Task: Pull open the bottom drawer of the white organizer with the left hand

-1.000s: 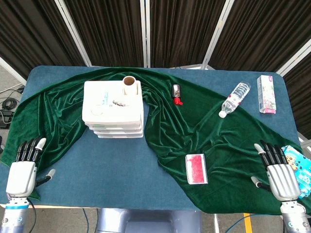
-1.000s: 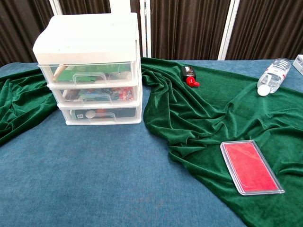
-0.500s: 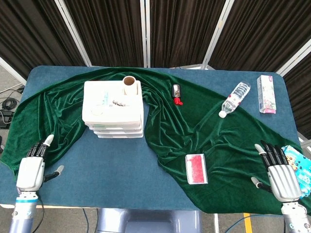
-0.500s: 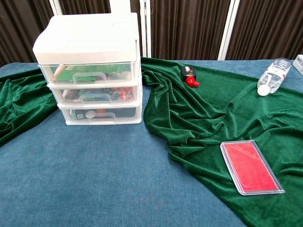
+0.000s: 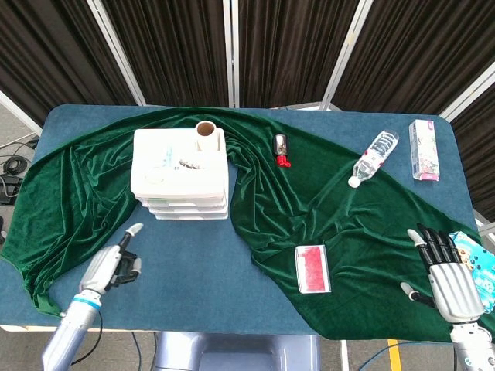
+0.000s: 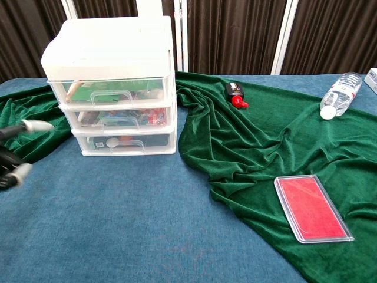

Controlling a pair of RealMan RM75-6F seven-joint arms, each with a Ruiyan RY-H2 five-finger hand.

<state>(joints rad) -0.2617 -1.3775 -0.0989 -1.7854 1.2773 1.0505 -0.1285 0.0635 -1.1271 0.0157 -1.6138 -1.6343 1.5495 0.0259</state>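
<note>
Left robot hand sits low over the blue surface, holding nothing: one finger points forward, the rest look partly curled, and the chest view catches only its fingertips at the left edge. Whether it counts as released or clenched I cannot tell from these views. You have it short of the white organizer, which stands ahead of it and a little to its right, well apart, with no contact.

Bottom drawer sits flush in the frame in the chest view, its handle untouched. All three drawers look closed. So nothing of the pull itself is done; by my judgement you are in the approach only.

Left to do, as I read it: bring the left robot hand up to the drawer front, get fingers under or behind the lowest handle, then draw straight back toward you. The organizer looks light, so it may slide along the surface with the pull instead of opening.

Right robot hand hovers far off to the right near the surface's front edge, fingers spread, empty, beside a green cloth. It has no part in this.
</note>
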